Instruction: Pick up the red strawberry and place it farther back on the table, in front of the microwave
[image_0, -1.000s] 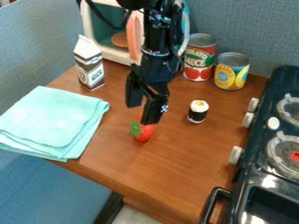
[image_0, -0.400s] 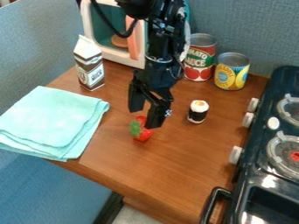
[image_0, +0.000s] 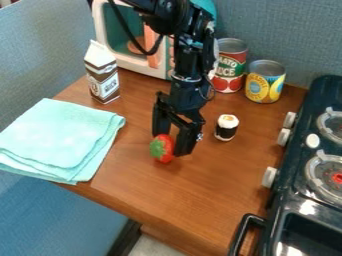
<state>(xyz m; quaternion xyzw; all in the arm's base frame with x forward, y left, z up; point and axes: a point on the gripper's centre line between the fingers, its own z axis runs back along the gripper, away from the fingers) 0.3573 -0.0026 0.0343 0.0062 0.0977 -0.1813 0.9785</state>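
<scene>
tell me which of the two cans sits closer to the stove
The shorter can with the yellow and blue label. The other can, taller with a red and green label, stands closer to the microwave.

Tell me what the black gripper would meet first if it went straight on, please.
Pointing down, the open gripper would probably meet the red strawberry first, then the wooden tabletop; the depth is unclear, so its fingers may pass beside the fruit.

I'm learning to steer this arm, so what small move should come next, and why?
Probably close the gripper gently: its fingers stand apart, low beside the toy strawberry on the wooden counter, and the berry appears roughly between the tips, though depth is hard to judge.
</scene>
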